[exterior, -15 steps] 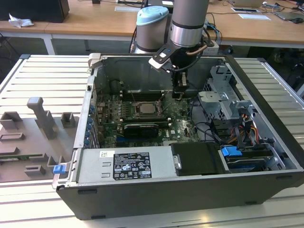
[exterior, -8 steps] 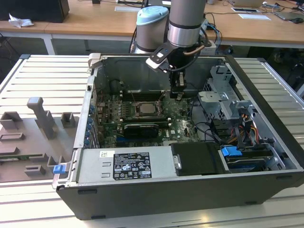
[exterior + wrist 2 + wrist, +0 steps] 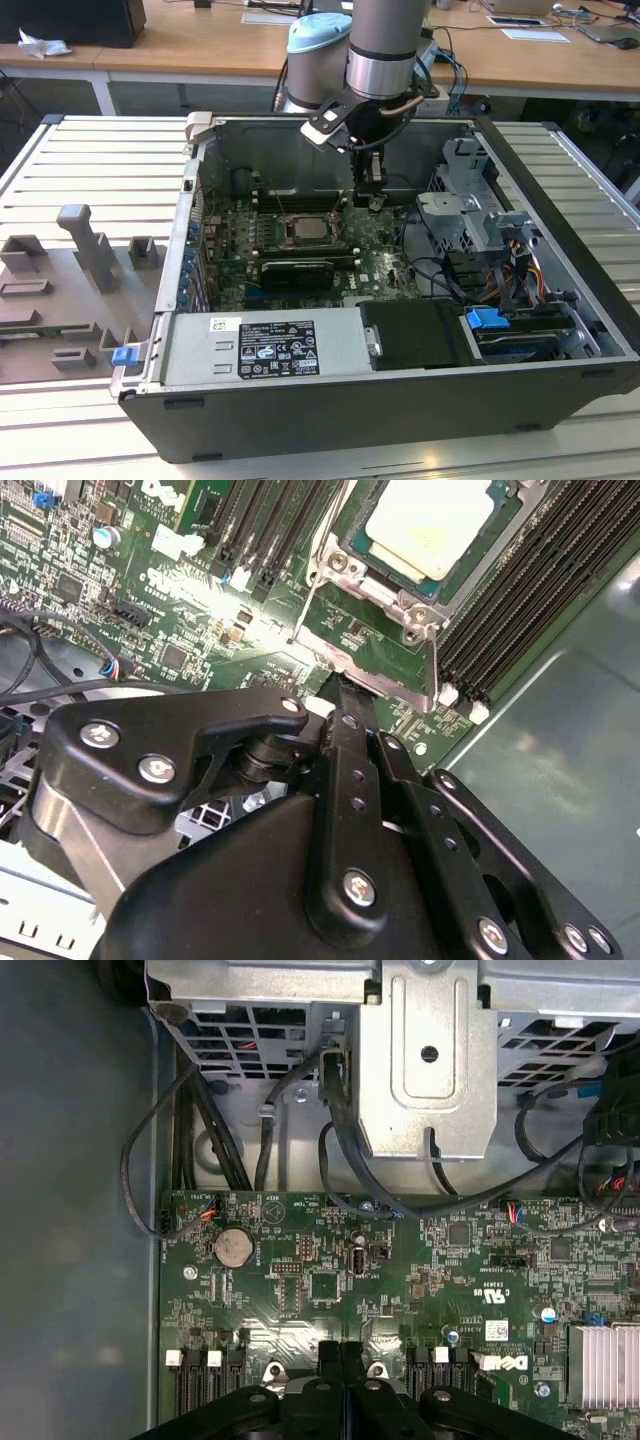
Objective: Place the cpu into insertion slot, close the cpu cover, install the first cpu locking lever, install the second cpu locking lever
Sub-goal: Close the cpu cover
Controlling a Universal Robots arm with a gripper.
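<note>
In the exterior view my end effector (image 3: 370, 195) hangs just beside the cpu (image 3: 304, 228), seated in the insertion slot (image 3: 330, 238). In both wrist views its fingers (image 3: 328, 1357) meet, empty. I judge the cpu light, stiff, fragile: edges only

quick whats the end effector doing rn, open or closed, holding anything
End effector: closed, fingers pressed together, nothing seen between them; the cpu lies apart from it.

Pale beige sq. cpu (image 3: 430, 520) flat in insertion slot (image 3: 302, 245), w/ silver cpu cover (image 3: 343, 564) framing it, on green board (image 3: 440, 1290).
</note>
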